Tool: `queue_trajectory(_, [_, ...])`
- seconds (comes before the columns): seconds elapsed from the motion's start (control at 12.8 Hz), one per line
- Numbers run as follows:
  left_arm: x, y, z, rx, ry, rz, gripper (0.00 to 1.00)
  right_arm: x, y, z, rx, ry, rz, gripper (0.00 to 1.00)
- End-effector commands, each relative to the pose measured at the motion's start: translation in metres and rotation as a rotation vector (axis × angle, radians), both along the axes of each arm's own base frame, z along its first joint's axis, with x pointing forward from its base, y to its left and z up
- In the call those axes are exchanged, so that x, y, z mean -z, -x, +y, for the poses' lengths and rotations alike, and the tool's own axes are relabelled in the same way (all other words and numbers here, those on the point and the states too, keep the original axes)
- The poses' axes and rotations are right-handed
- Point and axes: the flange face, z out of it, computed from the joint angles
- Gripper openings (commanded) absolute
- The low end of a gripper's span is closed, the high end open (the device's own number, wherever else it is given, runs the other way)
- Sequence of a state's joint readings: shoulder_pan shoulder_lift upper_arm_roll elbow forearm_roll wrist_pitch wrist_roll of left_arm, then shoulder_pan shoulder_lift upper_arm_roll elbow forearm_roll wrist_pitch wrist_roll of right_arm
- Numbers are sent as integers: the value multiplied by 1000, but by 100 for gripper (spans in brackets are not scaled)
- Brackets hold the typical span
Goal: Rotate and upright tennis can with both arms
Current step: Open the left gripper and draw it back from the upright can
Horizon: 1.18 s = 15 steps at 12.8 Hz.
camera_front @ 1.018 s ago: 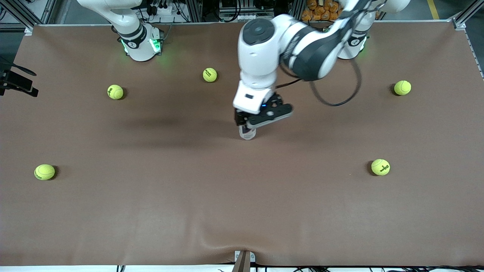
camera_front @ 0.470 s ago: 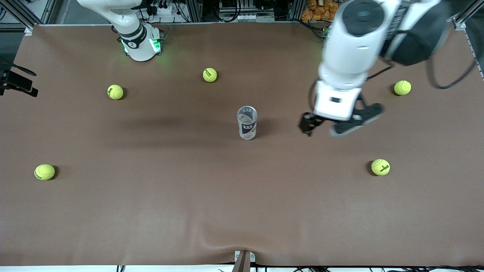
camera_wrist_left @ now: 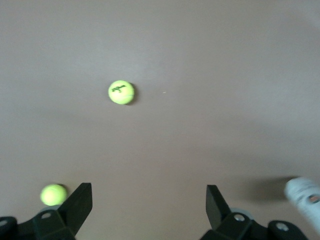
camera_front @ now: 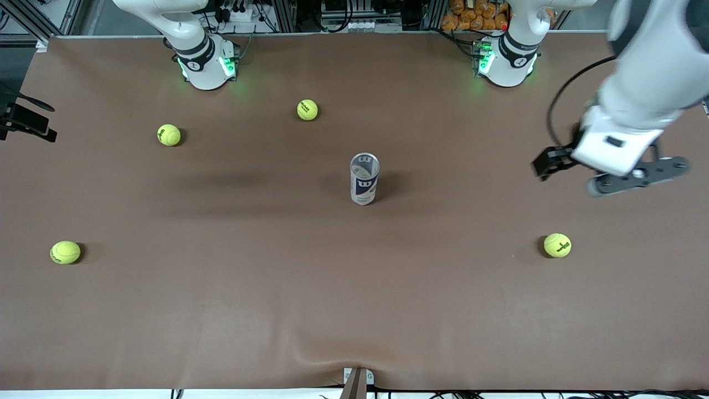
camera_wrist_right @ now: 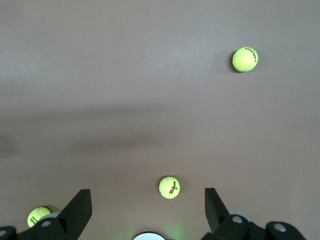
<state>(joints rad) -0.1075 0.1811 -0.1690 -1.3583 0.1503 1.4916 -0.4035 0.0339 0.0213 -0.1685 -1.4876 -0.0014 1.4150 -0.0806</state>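
Observation:
The tennis can (camera_front: 364, 178) stands upright in the middle of the table, its open silver rim on top, with nothing touching it. My left gripper (camera_front: 576, 166) hangs in the air over the left arm's end of the table, well away from the can. In the left wrist view this gripper (camera_wrist_left: 148, 205) is open over brown mat with two balls on it, and the can (camera_wrist_left: 304, 197) is a white blur at the edge. My right gripper (camera_wrist_right: 147, 205) is open and empty, high over the table near its own base (camera_front: 205, 61). It is at the left edge of the front view and waits.
Several yellow-green tennis balls lie scattered on the brown mat. One ball (camera_front: 557, 245) is nearer the front camera than the left gripper, another ball (camera_front: 307, 110) lies between the can and the right arm's base. The left arm's base (camera_front: 505, 61) glows green.
The left gripper, first down around the can, has swung away toward the left arm's end of the table. The can stays upright on its own. The right arm has not moved.

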Motion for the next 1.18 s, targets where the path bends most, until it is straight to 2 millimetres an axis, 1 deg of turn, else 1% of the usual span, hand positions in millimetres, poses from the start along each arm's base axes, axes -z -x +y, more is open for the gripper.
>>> queue_trajectory(0.0, [-3,22,33,158,3,46,100,-3,6,4,-14,15,-1,100])
queue_trajectory(0.08, [-5,28,46,188,25,56,100,-3,6,4,-14,17,-1,100])
queue_trajectory(0.16, [-3,33,59,177,61,65,100,-3,6,4,-14,17,-1,100])
queue_trajectory(0.24, [-3,42,68,169,85,66,100,-2,6,5,-16,16,2,100])
queue_trajectory(0.39, [3,67,69,168,74,23,100,-2,6,5,-16,16,2,100])
queue_trajectory(0.47, [4,74,75,158,69,17,100,-2,6,5,-16,16,2,100])
queue_trajectory(0.63, [0,74,81,153,70,11,100,-2,6,5,-16,16,2,100])
queue_trajectory(0.71, [-4,70,90,151,72,2,100,-2,6,5,-16,16,2,100])
queue_trajectory(0.78, [-8,64,94,157,75,-3,100,-2,6,5,-16,16,2,100])
queue_trajectory(1.1, [-18,62,96,157,79,-5,100,-3,6,5,-16,16,1,100])
